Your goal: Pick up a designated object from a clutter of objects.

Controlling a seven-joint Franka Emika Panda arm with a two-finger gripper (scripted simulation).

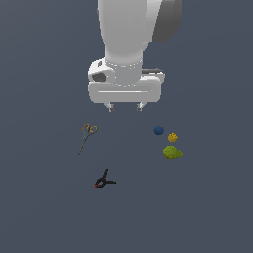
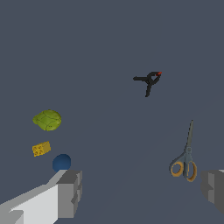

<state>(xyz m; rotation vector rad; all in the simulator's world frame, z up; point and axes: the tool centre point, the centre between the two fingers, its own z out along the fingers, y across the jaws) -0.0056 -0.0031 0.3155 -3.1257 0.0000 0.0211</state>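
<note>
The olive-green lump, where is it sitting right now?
In the exterior view the olive-green lump lies on the exterior view's right, just below the yellow knobbly piece and the blue ball, apart from both.

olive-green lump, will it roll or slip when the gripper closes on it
The olive-green lump looks squat and flattish, so it probably won't roll like the blue ball. Its domed, uneven surface may let the fingers slide off. It seems rigid.
</note>
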